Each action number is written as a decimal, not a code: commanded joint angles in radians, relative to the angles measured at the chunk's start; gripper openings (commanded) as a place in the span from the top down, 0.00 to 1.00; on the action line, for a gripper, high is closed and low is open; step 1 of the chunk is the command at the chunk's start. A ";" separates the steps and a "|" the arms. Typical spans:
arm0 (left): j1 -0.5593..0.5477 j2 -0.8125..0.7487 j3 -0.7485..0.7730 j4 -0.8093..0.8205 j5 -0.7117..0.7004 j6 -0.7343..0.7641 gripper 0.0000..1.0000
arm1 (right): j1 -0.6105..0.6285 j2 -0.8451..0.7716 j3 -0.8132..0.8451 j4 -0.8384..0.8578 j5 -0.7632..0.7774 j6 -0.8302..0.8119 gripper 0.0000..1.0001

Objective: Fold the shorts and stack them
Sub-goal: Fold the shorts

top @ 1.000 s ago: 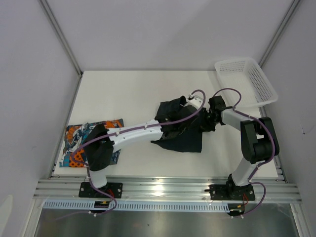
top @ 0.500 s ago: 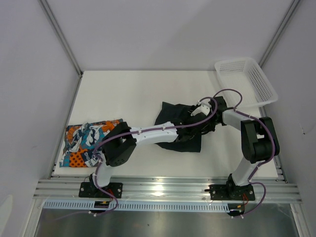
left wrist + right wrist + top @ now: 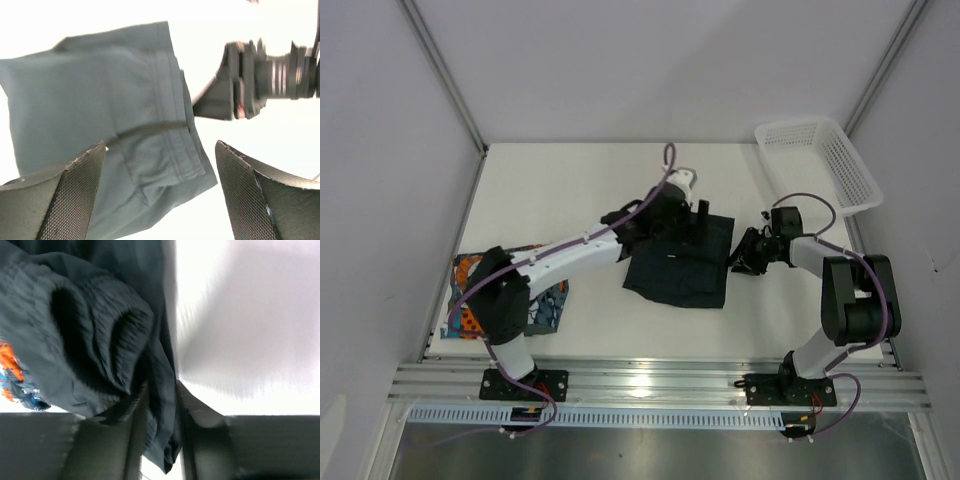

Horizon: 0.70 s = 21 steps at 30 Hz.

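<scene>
- Top external: dark shorts [image 3: 675, 268] lie flat mid-table [image 3: 570, 180], near the right arm; printed shorts [image 3: 470, 285] lie in a compact rectangle at the left edge, well apart and partly under the left arm.
- Left gripper [image 3: 698, 218]: over the far edge of the dark pair; the left wrist view shows its fingers [image 3: 75, 195] spread wide with nothing between them, the cloth lying below (no contact visible).
- Right gripper [image 3: 745, 258]: at the dark pair's right edge; the right wrist view shows its fingers [image 3: 105, 450] narrowly parted with the hem in the gap; whether the hem is pinched or merely lies there, I cannot tell.
- Step in hand (a judgement): folding the dark pair; the cloth looks doubled over; stacking not yet done.
- Next move calls for: getting the right fingers clear without dragging the hem; then a grip through all layers to lift the dark pair across onto the printed pair, keeping the fold shut.
- Hard to make out: the layer count in the dark pair; part of the printed pair, covered by the left arm; an orange and blue scrap at the left edge of the right wrist view, too cut off to name; both wrist views blurred.
- Also present: basket [image 3: 840, 165], far right corner.
</scene>
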<state>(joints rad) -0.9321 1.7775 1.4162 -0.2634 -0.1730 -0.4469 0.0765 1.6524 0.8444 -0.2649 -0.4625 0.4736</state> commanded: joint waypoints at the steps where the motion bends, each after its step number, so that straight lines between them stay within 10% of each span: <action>1: 0.084 -0.092 -0.052 0.081 0.165 -0.053 0.09 | -0.038 -0.097 -0.056 0.107 -0.080 0.037 0.61; 7: 0.173 -0.058 -0.060 0.082 0.239 -0.045 0.09 | -0.066 -0.186 -0.106 0.180 -0.131 0.054 0.35; 14: 0.230 0.085 0.030 0.020 0.277 -0.023 0.11 | -0.066 -0.164 -0.079 0.199 -0.145 0.066 0.28; 21: 0.253 0.145 0.047 0.026 0.314 -0.013 0.14 | -0.015 -0.155 -0.044 0.153 -0.051 0.053 0.69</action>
<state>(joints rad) -0.6933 1.9282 1.4158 -0.2565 0.0891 -0.4694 0.0349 1.5093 0.7563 -0.1055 -0.5625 0.5373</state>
